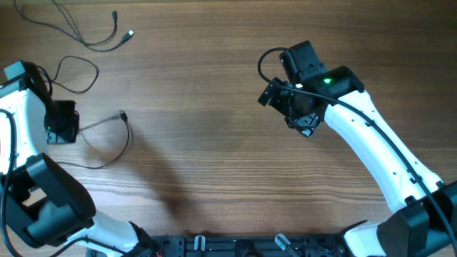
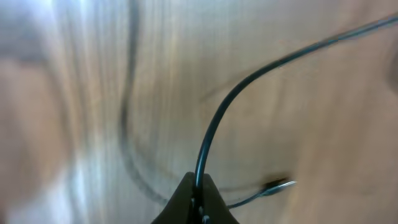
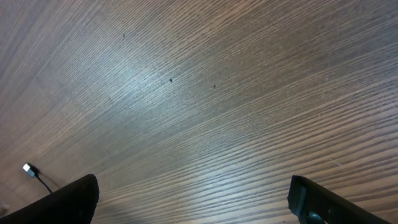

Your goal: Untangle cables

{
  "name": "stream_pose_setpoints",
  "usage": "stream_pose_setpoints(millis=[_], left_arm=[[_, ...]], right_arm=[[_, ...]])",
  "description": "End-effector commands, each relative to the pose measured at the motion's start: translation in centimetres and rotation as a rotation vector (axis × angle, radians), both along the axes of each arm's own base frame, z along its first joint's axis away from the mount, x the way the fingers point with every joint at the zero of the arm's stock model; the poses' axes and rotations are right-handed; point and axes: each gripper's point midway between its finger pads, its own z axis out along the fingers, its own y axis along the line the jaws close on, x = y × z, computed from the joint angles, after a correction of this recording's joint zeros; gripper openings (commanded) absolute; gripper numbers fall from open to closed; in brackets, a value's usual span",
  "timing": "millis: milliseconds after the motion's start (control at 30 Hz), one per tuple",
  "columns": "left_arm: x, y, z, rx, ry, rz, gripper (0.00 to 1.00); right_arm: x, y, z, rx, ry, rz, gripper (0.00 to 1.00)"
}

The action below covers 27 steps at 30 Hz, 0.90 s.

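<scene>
One thin black cable runs from my left gripper to near a small plug, where another strand curves down over the table. In the left wrist view the left gripper is shut on this cable, and a metal plug lies just beyond it. A second cable with two plug ends lies at the far left corner, apart from the first. My right gripper hangs open and empty over bare wood at centre right. In the right wrist view, the right gripper holds nothing, with a plug end far to the left.
A thin black loop lies just behind the left arm. The arms' own thicker black cables run along their white links. The arm bases sit at the near table edge.
</scene>
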Motion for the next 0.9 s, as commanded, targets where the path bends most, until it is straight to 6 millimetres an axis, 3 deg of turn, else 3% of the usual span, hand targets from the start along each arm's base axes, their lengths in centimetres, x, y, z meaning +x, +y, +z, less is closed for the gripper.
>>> stream_pose_setpoints(millis=[0,133,300,467,700,733,800,867], left_arm=[[-2.9,-1.2,0.0,-0.035,0.106,0.188,0.04],[-5.5,-2.7,0.5,-0.069,0.213,0.328,0.04],[-7.2,-3.6,1.0,-0.093,0.294,0.337,0.04],[-7.7,-3.7,1.2,-0.089,0.316,0.334,0.16],[-8.4,-3.6,1.3,-0.069,0.344,0.355,0.16],[-8.1,-3.4,1.2,-0.061,0.333,0.354,0.22],[-7.1,-2.8,0.9,-0.046,0.284,0.355,0.43],[-6.1,-2.3,0.6,-0.033,0.242,0.345,0.52]], right_arm=[[0.0,0.3,-0.3,-0.002,0.017,0.019,1.0],[-0.2,0.3,-0.4,-0.005,0.024,0.019,1.0],[-0.3,0.2,-0.4,-0.007,0.029,0.019,1.0],[-0.4,0.1,-0.5,-0.01,0.034,0.019,1.0],[-0.6,0.1,-0.5,-0.013,0.041,0.019,1.0],[-0.6,0.1,-0.5,-0.013,0.041,0.019,1.0],[-0.6,0.1,-0.5,-0.012,0.04,0.019,1.0],[-0.5,0.1,-0.5,-0.011,0.036,0.019,1.0]])
